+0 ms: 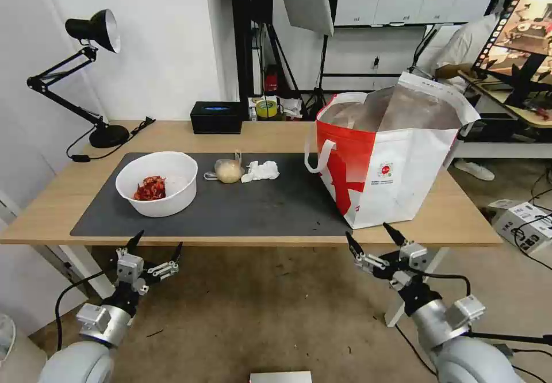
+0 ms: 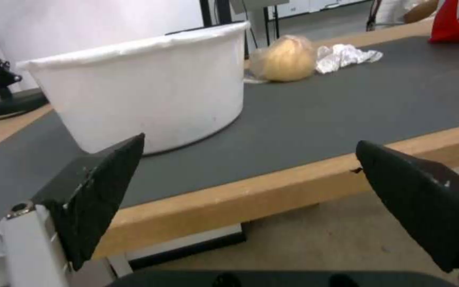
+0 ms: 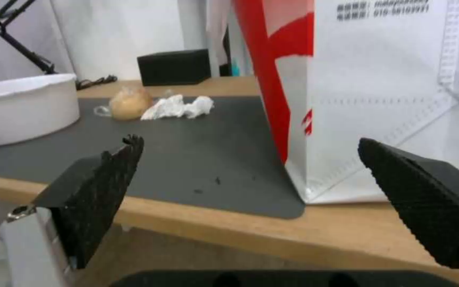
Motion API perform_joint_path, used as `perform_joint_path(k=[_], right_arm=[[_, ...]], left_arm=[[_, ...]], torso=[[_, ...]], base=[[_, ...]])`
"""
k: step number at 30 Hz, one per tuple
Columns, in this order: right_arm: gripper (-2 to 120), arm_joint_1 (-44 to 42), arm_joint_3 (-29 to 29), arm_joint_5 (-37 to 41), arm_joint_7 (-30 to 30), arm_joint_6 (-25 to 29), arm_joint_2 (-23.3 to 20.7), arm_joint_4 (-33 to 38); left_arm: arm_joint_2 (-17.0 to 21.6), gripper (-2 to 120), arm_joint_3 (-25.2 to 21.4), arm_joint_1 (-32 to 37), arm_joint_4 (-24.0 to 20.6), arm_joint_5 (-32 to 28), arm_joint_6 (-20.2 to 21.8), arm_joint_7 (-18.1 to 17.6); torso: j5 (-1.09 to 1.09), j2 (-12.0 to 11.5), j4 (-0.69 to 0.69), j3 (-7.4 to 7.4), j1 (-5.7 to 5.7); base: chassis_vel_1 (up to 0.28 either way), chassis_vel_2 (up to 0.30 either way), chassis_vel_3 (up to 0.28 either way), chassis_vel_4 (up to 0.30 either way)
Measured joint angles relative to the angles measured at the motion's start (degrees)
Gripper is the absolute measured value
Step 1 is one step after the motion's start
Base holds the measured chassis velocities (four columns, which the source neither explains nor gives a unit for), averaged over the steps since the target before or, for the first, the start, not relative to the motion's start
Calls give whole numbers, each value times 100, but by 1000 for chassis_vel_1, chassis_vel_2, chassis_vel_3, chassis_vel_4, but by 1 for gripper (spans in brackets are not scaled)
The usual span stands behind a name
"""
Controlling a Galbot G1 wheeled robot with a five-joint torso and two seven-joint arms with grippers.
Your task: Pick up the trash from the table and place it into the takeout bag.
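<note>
On the table [image 1: 57, 199], a white round bowl [image 1: 157, 183] with red scraps sits at the left of the dark mat [image 1: 253, 205]. Beside it lie a small clear bag with a beige lump [image 1: 228, 171] and a crumpled white tissue [image 1: 261, 171]. The white-and-red takeout bag [image 1: 391, 153] stands open at the right. My left gripper [image 1: 156, 244] hangs open at the table's front edge, just short of the bowl [image 2: 139, 95]. My right gripper [image 1: 370, 238] is open too, low in front of the takeout bag [image 3: 378, 95].
A black desk lamp [image 1: 86, 72] stands at the back left corner and a small black box [image 1: 216, 117] at the back edge. A person sits at a desk behind the bag, far right. Bare floor lies between me and the table.
</note>
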Motion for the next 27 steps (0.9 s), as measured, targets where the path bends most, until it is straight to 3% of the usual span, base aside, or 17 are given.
perform_joint_path(k=[27], right_arm=[[100,160,-310,-158,27,-50,35,-120]], left_arm=[[35,100,89,-57,119,38,-76,35]], torso=[[0,-1,0,0,1]], base=[[0,0,0,0]])
